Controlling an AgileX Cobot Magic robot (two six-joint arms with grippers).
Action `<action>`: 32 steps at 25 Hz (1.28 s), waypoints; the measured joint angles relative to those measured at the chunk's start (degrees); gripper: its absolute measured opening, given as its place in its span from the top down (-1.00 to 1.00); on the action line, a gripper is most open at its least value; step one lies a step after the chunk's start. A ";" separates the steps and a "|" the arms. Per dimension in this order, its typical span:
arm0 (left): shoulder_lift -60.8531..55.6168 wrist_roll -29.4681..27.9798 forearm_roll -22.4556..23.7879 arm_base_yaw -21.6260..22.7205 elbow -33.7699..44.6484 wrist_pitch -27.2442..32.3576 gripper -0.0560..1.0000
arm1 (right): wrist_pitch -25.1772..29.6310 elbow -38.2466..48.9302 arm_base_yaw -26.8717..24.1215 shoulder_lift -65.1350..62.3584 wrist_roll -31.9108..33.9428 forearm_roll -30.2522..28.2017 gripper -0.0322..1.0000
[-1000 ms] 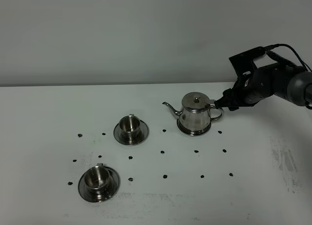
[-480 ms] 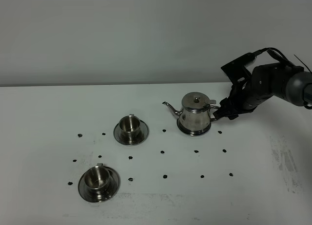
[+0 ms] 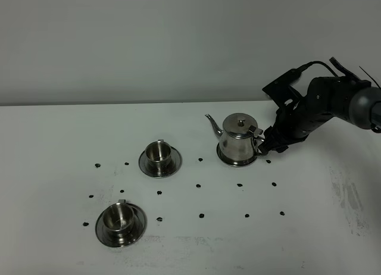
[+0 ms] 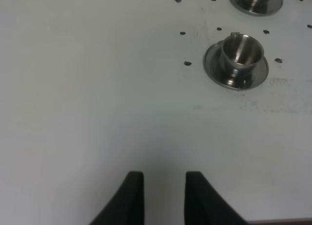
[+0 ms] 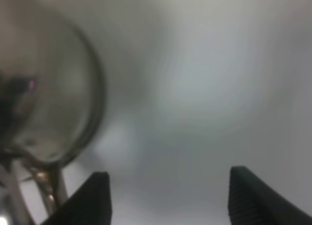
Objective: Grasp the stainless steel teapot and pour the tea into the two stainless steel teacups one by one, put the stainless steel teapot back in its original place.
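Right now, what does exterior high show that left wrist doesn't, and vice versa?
Only exterior high: the shiny stainless steel teapot, with the black right gripper at its loop handle.
Only left wrist: the left gripper, its two black fingers apart, over the white table.
Both: the near small steel teacup on its round saucer, the far teacup (cut off at the left wrist view's edge), and the black dots.
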 joint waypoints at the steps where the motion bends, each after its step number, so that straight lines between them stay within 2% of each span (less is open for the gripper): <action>1: 0.00 0.00 0.00 0.00 0.00 0.00 0.44 | 0.81 0.00 0.00 -0.16 -1.12 1.21 -0.07; 5: 0.00 0.00 0.00 0.00 0.00 0.00 0.44 | 3.72 0.00 0.00 -0.83 -4.61 5.27 -0.07; 16: 0.00 0.00 0.00 0.00 0.00 0.00 0.44 | 11.17 0.00 0.00 -1.37 -5.92 10.54 -0.07; 25: 0.00 0.00 0.00 0.00 0.00 0.00 0.44 | 13.50 -0.05 0.00 -1.37 -6.33 16.10 -0.07; 28: 0.00 0.00 0.00 0.00 0.00 0.00 0.44 | 13.66 -0.05 0.00 -1.37 -5.43 15.32 -0.07; 32: 0.00 0.00 0.00 0.00 0.00 0.00 0.44 | 13.66 -0.05 -0.06 -1.37 -0.53 7.24 -0.07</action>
